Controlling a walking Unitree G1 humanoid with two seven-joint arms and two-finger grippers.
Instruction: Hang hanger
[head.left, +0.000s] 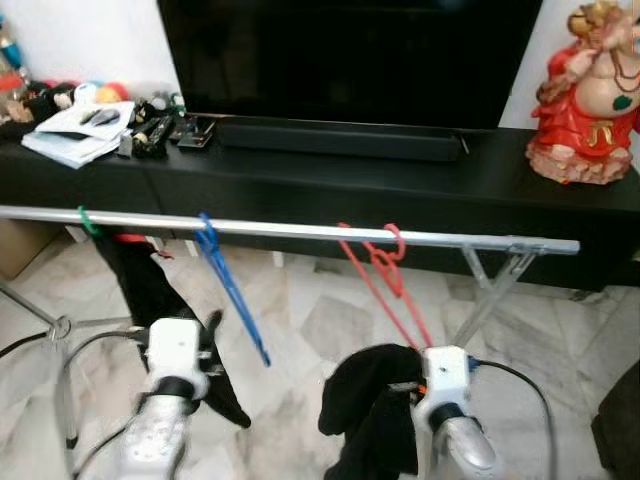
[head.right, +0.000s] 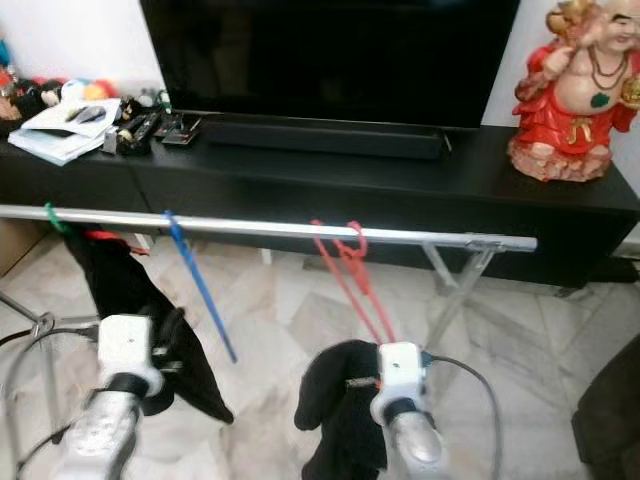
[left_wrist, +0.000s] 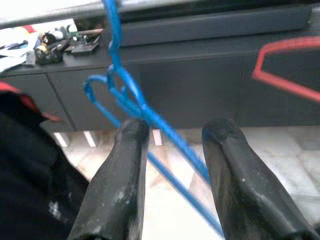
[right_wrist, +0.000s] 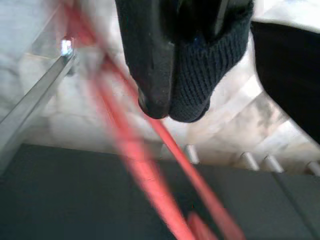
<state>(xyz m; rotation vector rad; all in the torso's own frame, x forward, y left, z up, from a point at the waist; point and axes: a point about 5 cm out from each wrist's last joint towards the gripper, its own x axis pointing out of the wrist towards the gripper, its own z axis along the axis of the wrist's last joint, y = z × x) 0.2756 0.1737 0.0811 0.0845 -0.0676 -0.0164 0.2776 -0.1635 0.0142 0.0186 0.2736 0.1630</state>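
Overhead, the blue hanger (left_wrist: 131, 100) hooks the rail (head.left: 300, 230), lying ahead of the left gripper's (left_wrist: 172, 135) spread fingers.

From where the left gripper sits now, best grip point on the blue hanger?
Take the blue hanger at its neck, where the two arms meet just below the hook. It hangs from the silver rail with its body slanting down toward the robot. The left gripper, open, is still short of that junction, so move up and left to it from below and in front.
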